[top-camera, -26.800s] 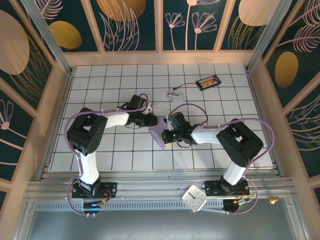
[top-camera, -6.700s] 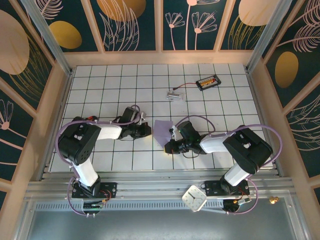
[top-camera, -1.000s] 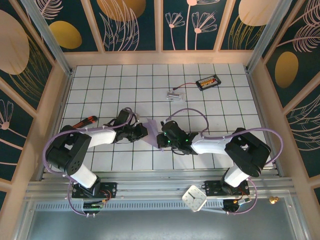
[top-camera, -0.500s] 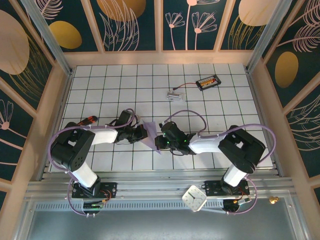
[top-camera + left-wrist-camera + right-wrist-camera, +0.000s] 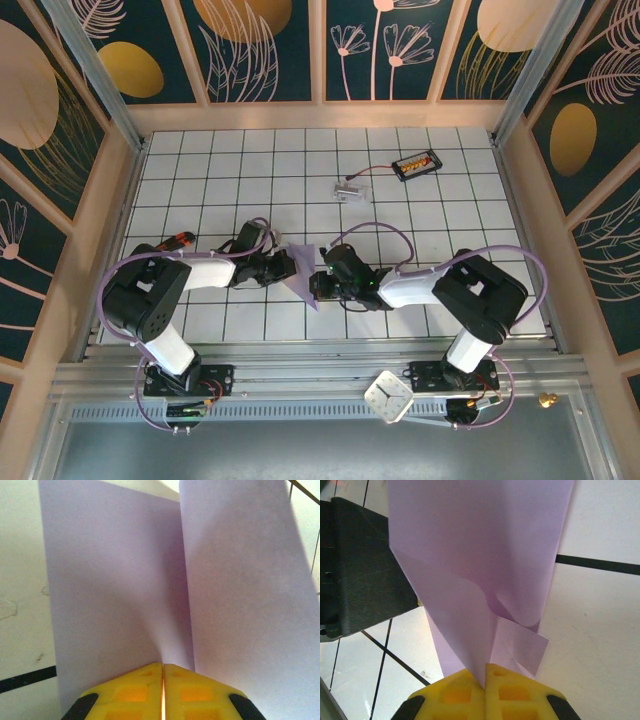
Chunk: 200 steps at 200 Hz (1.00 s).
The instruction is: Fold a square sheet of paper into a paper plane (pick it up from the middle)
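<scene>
Near edge: a small white square clock-like dial [image 5: 388, 396] lies on the metal rail, just left of the right arm's base.
Right gripper [image 5: 316, 285] [image 5: 485, 677]: yellow fingers pressed together, clamped on one end of the thin lavender sheet of paper [image 5: 301, 276] [image 5: 480, 545].
Paper: creased and spanning between both grippers at mid-table, over the white tiled table [image 5: 470, 220]. A small folded flap sits beside the right fingers.
Left gripper [image 5: 290, 266] [image 5: 163, 690]: clenched on the paper's [image 5: 115, 595] opposite side; two panels spread away from the pinch.
Left, slightly farther: a red-handled tool [image 5: 172, 241] beside the left arm.
Far: a clear plastic piece [image 5: 349, 189] wired to a black tray of orange parts [image 5: 415, 164].
</scene>
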Each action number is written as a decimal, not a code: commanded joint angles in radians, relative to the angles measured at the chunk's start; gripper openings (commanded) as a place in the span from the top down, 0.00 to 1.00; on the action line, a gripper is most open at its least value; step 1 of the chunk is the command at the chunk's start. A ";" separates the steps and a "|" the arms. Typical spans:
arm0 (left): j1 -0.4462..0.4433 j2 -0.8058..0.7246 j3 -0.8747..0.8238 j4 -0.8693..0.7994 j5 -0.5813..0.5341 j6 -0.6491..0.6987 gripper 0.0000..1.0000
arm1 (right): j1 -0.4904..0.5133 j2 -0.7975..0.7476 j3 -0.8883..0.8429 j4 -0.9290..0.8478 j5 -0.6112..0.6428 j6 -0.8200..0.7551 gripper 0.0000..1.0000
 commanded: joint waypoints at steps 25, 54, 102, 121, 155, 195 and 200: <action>0.002 -0.057 -0.024 0.001 0.008 -0.005 0.76 | -0.055 -0.049 0.002 -0.096 0.057 -0.054 0.99; 0.002 -0.082 -0.026 0.027 0.044 -0.021 0.73 | -0.071 -0.065 0.024 -0.147 0.094 -0.108 1.00; 0.002 -0.095 -0.014 0.031 0.061 -0.019 0.71 | -0.064 -0.080 0.063 -0.202 0.132 -0.167 1.00; 0.003 -0.091 -0.006 0.004 0.027 0.003 0.71 | -0.053 -0.084 0.082 -0.220 0.144 -0.191 1.00; 0.003 -0.066 -0.006 0.006 -0.007 0.005 0.73 | -0.019 -0.071 0.122 -0.263 0.191 -0.222 0.97; 0.002 -0.046 -0.029 0.035 -0.011 -0.009 0.74 | 0.006 -0.040 0.148 -0.268 0.205 -0.230 0.93; 0.002 -0.045 -0.034 0.041 -0.011 -0.011 0.74 | 0.009 -0.036 0.152 -0.268 0.208 -0.231 0.93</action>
